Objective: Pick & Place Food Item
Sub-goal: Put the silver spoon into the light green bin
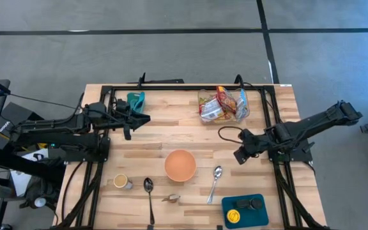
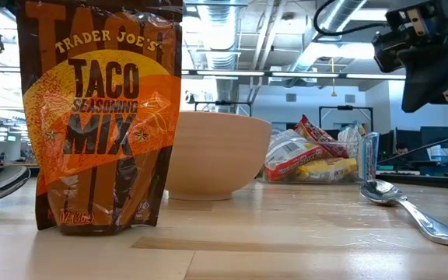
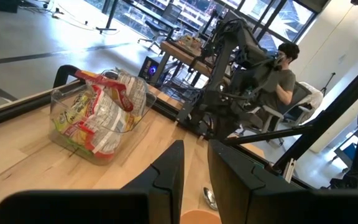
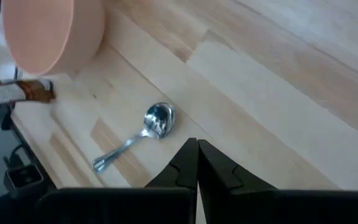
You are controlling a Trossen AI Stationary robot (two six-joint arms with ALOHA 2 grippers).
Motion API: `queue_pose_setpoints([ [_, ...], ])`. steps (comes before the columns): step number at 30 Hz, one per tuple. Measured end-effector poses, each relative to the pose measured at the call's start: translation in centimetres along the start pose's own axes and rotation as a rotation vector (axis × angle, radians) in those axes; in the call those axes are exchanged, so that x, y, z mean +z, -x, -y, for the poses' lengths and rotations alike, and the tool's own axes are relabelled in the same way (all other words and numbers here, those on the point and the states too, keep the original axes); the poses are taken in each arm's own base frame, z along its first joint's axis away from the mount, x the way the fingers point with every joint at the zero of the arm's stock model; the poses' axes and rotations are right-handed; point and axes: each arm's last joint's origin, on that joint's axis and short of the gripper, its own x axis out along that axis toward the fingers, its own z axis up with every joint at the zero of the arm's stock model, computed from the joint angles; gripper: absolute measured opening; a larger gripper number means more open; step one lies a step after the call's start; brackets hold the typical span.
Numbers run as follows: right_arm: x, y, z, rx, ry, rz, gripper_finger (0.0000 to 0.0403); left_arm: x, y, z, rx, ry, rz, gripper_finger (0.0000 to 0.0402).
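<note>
An orange-brown taco seasoning mix packet (image 2: 103, 117) stands upright on its bottom edge near the table's front edge (image 1: 170, 199), just in front of a peach bowl (image 1: 180, 165). A clear container (image 1: 223, 104) of snack packets sits at the far side. My right gripper (image 1: 240, 155) hangs shut above the table right of the bowl, tilted down over a silver spoon (image 4: 148, 127), with nothing in it. My left gripper (image 1: 145, 119) hovers level at the left, its fingers (image 3: 169, 180) a narrow gap apart and nothing between them.
A second spoon (image 1: 149, 191) and a small cup (image 1: 121, 181) lie near the front left. A blue tray (image 1: 245, 209) with small items sits at the front right. A teal object (image 1: 135, 99) lies behind the left gripper. A person sits beyond the table (image 3: 284, 71).
</note>
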Motion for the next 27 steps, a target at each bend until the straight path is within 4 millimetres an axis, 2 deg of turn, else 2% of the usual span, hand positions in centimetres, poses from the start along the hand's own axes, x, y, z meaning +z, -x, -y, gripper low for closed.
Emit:
queue_pose_setpoints([
  [9, -0.2, -1.4, -0.1, -0.009, 0.073, -0.022, 0.0, 0.0, 0.0, 0.0, 0.0, 0.006, 0.001, 0.0066],
  [17, -0.2, -4.2, -1.3, 0.013, 0.148, -0.084, 0.0005, -0.1, -0.3, -0.1, 0.004, 0.006, -0.009, 0.0066],
  [27, 0.1, -7.6, -1.8, 0.041, 0.206, -0.205, 0.0102, -0.6, -1.1, -0.3, 0.024, 0.008, -0.046, 0.0066],
])
